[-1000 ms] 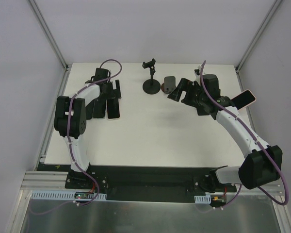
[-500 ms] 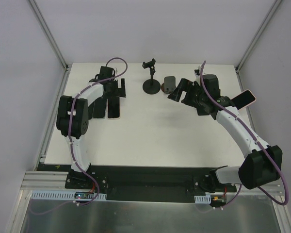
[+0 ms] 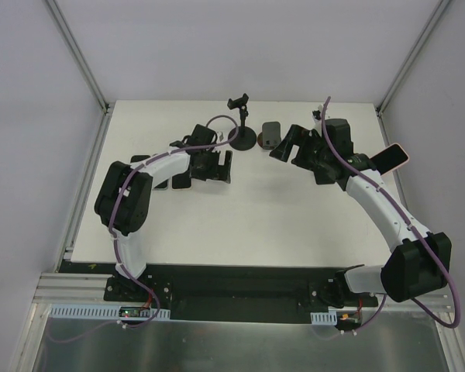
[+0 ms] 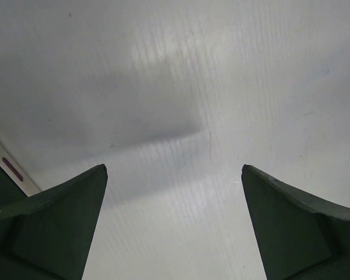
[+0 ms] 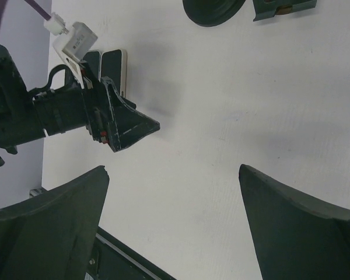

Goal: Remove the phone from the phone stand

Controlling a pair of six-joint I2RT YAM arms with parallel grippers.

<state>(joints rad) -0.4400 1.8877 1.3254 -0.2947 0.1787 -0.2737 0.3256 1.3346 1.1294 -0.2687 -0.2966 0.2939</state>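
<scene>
The black phone stand is upright at the back middle of the table, and its clamp holds nothing. A dark grey phone stands upright just right of the stand's round base. My left gripper hovers open over bare table left of the base, with only white surface between its fingers. My right gripper is open too, just right of the grey phone, and its fingers frame bare table.
Two dark phones lie side by side under the left arm, and the right wrist view shows them too. A pink-edged phone sits at the table's right edge. Grey walls close in both sides.
My left arm has swung right, from over the phones at the left to the middle near the stand's base. Its jaws stayed open. The right arm has not moved.
</scene>
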